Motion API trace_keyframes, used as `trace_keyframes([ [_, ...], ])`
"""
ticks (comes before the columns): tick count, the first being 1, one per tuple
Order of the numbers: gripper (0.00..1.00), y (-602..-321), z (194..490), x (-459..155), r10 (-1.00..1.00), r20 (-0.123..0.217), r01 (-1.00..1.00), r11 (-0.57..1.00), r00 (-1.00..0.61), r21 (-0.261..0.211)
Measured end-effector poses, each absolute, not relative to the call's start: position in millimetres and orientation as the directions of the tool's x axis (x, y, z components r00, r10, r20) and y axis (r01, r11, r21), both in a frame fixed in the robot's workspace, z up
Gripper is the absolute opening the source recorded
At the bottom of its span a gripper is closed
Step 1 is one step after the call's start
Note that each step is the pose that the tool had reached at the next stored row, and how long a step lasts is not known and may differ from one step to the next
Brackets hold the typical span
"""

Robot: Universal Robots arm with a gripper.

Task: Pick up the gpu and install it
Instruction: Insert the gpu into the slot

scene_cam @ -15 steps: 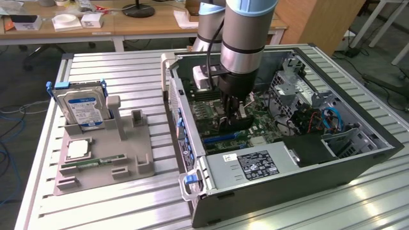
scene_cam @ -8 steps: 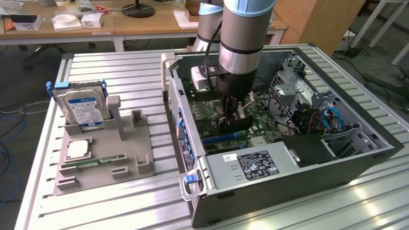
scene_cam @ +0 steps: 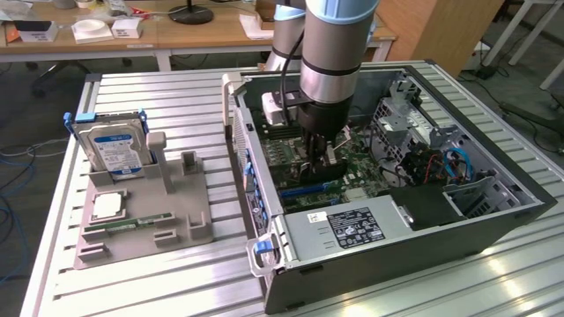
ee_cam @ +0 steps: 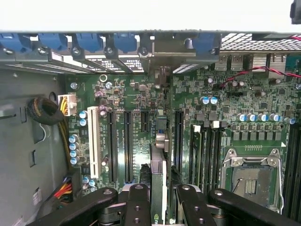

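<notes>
Green-edged gpu (ee_cam: pixel 158 165) held upright, edge-on, just above motherboard (ee_cam: pixel 127 84) among black expansion slots, inside open computer case (scene_cam: pixel 423 264). Jaws clamped on gpu from both sides. Seating in slot cannot be told. Hard drive (scene_cam: pixel 110 148) stood in grey holder (scene_cam: pixel 185 224) on desk (scene_cam: pixel 158 86).

Metal, matt plastic and lacquered board around my claw (ee_cam: pixel 162 209).
My fingers (ee_cam: pixel 138 207) are matt black, closed on the gpu (ee_cam: pixel 158 176), whose edge is dull green laminate with a grey metal part. The board (ee_cam: pixel 136 94) is glossy green, and the clips (ee_cam: pixel 89 41) are smooth blue plastic. The case (scene_cam: pixel 397 257) is dark matt painted metal, the table (scene_cam: pixel 158 284) ribbed brushed aluminium, the tray (scene_cam: pixel 189 228) matt grey plastic, the drive (scene_cam: pixel 113 150) silver metal under a glossy label.
</notes>
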State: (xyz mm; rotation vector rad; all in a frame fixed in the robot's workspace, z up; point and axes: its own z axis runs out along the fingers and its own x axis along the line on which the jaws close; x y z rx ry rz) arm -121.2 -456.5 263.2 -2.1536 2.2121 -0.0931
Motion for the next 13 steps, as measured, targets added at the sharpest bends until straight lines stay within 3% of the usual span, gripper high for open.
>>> trace_keyframes([
  [13, 0.26, -456.5, 254.4, -124.3, -1.0, 0.004, -0.996, 0.027, -0.027, -0.081],
])
